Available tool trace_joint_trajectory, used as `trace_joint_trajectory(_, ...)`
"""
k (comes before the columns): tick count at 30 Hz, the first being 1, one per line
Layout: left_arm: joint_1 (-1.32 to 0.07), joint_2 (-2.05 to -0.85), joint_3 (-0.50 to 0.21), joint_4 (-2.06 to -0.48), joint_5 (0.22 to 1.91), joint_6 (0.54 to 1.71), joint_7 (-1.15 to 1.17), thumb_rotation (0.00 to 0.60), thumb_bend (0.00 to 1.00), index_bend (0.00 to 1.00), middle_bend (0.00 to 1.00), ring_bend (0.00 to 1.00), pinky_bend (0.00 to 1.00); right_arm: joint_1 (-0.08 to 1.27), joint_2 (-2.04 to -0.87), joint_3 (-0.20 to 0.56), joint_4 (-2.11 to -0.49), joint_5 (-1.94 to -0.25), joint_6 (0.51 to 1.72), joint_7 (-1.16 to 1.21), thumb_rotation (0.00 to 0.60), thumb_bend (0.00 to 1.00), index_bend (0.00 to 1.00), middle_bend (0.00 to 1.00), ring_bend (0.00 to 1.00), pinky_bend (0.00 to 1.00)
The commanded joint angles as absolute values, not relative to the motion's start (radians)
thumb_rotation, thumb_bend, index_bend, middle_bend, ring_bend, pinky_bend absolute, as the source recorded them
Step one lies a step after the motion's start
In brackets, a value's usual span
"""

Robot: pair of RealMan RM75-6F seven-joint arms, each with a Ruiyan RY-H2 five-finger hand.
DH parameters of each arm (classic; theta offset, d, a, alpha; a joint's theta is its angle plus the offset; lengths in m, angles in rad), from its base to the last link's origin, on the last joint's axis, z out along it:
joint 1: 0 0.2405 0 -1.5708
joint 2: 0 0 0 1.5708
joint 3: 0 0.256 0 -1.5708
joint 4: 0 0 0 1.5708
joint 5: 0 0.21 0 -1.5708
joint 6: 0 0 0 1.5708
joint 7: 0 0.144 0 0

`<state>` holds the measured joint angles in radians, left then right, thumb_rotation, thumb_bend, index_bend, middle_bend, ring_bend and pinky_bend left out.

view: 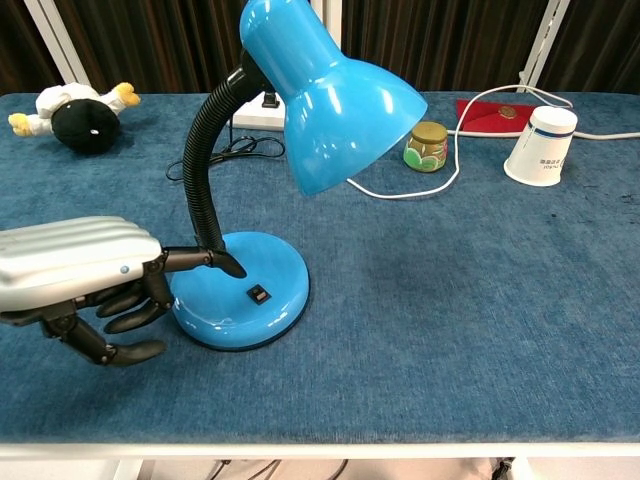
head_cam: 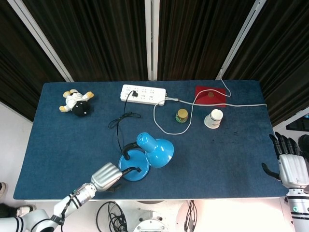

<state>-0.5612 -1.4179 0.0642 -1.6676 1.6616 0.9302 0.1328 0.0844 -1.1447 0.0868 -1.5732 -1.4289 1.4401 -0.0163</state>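
A blue desk lamp stands near the table's front edge, with a round base [view: 262,322], a black bendable neck and a shade [view: 335,100] tilted to the right. A small black switch [view: 258,295] sits on top of the base. My left hand [view: 90,275] is at the base's left side, one finger stretched out over the base with its tip just left of the switch and the others curled in, holding nothing. The head view shows this left hand [head_cam: 107,176] at the lamp base [head_cam: 137,173]. My right hand [head_cam: 292,164] hovers off the table's right front corner, fingers apart and empty.
A white power strip [head_cam: 143,94] lies at the back with the lamp's black cord and a white cable plugged in. A plush toy [head_cam: 76,102] lies back left. A small jar [head_cam: 182,115], an upturned paper cup [head_cam: 214,118] and a red card [head_cam: 211,95] are back right.
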Motion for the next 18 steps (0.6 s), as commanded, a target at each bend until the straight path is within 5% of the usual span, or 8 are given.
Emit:
trace_joint_trajectory(1, -0.566, -1.424, 0.065, -1.664, 1.657, 0.928, 0.137, 0.6, 0.37, 0.13, 0.8, 0.76, 0.78, 0.084, -1.145, 0.086, -1.572, -1.429, 1.439, -0.016, 0.6, 0.19, 0.0, 0.0, 0.0, 0.0)
trace_joint_trajectory(18, -0.594, -1.464, 0.074, -1.647, 1.624, 0.909, 0.17, 0.6, 0.37, 0.13, 0.8, 0.76, 0.78, 0.085, -1.148, 0.08, -1.565, -1.43, 1.429, -0.015, 0.6, 0.19, 0.0, 0.0, 0.0, 0.0)
